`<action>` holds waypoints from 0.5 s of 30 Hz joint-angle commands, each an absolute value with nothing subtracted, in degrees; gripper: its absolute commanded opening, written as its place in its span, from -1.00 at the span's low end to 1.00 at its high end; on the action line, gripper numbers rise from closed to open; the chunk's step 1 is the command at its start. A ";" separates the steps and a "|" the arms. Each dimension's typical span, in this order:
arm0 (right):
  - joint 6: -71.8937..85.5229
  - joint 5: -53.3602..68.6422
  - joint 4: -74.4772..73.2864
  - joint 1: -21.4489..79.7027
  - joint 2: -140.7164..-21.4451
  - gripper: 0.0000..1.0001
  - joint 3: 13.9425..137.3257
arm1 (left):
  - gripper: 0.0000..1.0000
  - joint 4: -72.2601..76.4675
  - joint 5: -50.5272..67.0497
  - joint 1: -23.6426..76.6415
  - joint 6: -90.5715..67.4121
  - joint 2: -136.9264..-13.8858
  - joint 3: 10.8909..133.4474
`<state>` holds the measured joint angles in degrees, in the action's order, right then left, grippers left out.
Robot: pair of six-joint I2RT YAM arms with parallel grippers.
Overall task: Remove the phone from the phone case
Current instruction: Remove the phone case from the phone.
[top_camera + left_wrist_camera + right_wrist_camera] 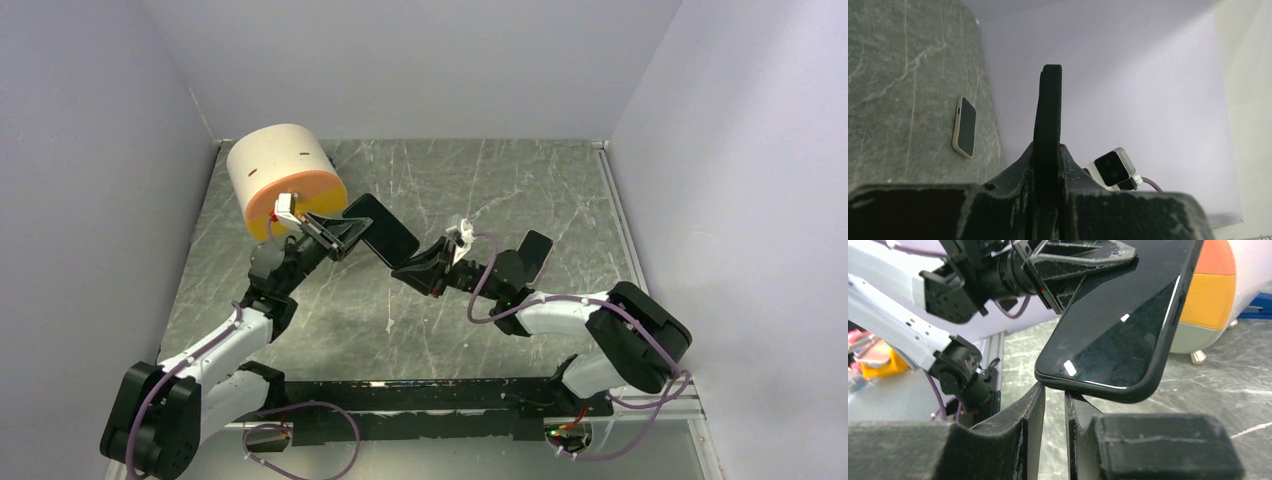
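Right wrist, left gripper [1083, 270] clamping phone [1118, 330] (cased), right gripper [1054, 390] narrow at its corner

The top view looks down from above the near edge over the whole table [420, 330]. Each wrist view looks across toward the other from very close; all three views share the cased phone [385, 240]
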<state>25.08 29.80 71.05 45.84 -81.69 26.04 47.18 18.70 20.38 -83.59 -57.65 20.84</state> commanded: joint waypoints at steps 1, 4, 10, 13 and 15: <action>15.44 31.34 66.78 46.02 -78.93 -1.00 29.13 | -0.95 49.24 28.98 19.18 -82.41 -58.62 25.53; 12.24 30.26 63.07 45.83 -77.94 -1.00 28.92 | -0.95 50.31 33.41 16.85 -82.28 -59.06 26.37; 14.51 36.53 57.38 43.66 -75.02 -0.34 28.32 | -0.95 43.37 40.88 12.78 -74.81 -58.31 30.12; 13.42 37.93 52.10 43.17 -72.56 0.07 27.80 | -0.95 38.33 43.38 11.11 -70.33 -57.13 31.75; 13.29 39.64 49.86 42.79 -71.10 0.22 27.88 | -0.95 34.38 45.96 10.51 -66.42 -57.00 33.77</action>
<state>14.96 35.07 54.30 43.38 -74.85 27.05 38.35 38.83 11.86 -74.28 -59.31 28.38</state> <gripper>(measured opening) 0.544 0.161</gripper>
